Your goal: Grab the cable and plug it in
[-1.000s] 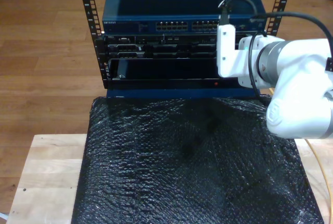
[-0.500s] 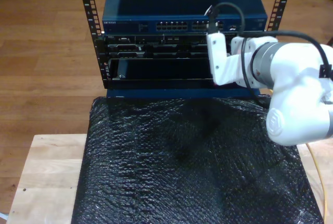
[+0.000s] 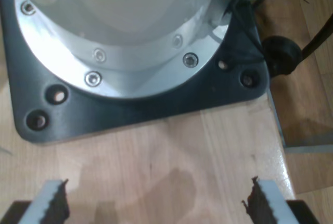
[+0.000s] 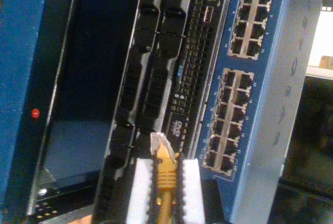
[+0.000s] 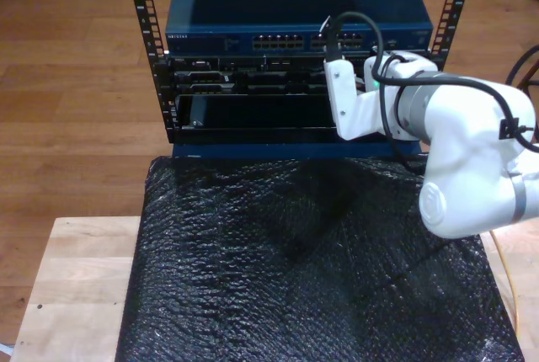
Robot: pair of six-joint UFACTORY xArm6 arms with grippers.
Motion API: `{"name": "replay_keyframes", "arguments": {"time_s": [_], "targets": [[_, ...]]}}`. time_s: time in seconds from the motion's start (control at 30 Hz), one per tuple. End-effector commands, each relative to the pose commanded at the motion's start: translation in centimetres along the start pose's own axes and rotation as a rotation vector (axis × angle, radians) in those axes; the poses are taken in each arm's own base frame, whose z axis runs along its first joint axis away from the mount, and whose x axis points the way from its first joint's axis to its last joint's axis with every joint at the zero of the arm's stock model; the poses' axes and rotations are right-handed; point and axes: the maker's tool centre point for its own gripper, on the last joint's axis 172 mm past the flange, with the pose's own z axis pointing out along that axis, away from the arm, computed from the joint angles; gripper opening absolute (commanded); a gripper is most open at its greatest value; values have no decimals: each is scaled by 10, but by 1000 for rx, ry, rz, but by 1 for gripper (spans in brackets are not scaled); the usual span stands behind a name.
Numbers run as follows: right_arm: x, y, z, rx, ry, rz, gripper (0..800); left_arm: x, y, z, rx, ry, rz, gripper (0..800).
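The cable (image 4: 165,178) is yellow-orange, and its clear plug (image 4: 158,144) sticks out past the white pads (image 4: 139,185) of my second gripper (image 4: 164,182), which is shut on it. The plug tip hangs just in front of the rack's black middle unit (image 4: 171,67), beside the blue switch's ports (image 4: 234,94). In the exterior view my second arm's white wrist (image 5: 347,101) is up against the rack front, right of centre, under the switch (image 5: 295,21). A thin stretch of cable (image 5: 508,303) trails at that view's right edge. My first gripper (image 3: 156,203) is open over bare wood.
A grey base plate (image 3: 156,104) of an arm is bolted to the wooden table (image 3: 171,151) just ahead of my first gripper. Black bubble wrap (image 5: 303,269) covers the table in front of the rack. Black rack rails (image 5: 143,8) flank the units.
My second arm has slid toward the exterior view's left along the rack front, carrying the cable plug. Its wrist now sits nearer the rack's middle.
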Motion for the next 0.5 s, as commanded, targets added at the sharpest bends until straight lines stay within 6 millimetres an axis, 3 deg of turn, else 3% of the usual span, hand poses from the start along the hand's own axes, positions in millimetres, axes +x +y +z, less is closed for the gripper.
{"name": "replay_keyframes", "arguments": {"time_s": [0.1, 0.2, 0.5], "targets": [[0, -8, 6, 9, -1, 2, 0, 0, 0, 0, 0, 2, 0, 800], [-1, 11, 6, -55, -6, 1, 0, 0, 0, 0, 0, 0, 2, 800], [-8, 28, 17, -175, -28, 20, 0, 0, 0, 0, 0, 0, 0, 800]]}}
